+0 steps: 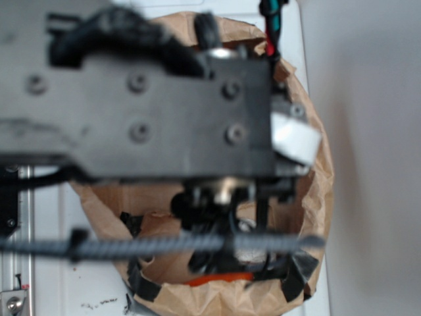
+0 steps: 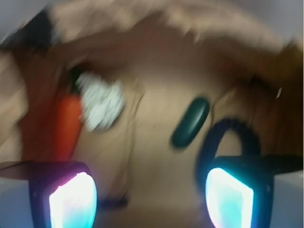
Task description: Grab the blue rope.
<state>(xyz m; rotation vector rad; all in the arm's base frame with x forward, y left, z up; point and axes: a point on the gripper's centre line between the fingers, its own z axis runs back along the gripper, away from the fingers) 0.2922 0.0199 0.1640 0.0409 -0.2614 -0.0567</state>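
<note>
Because the gripper (image 2: 151, 199) hangs over the paper bag (image 2: 156, 28) with its jaws open and empty, it seems prepared to descend. Inside, the blue rope (image 2: 228, 137) lies bent at the right, partly behind the right finger (image 2: 228, 199), just beside the green capsule (image 2: 191, 121).

A plain pale grey wall (image 1: 375, 131) filled the right side of the exterior view under soft, even light, beside a white tabletop (image 1: 52, 263) bearing a silver metal rail (image 1: 25, 224) at its left edge.
</note>
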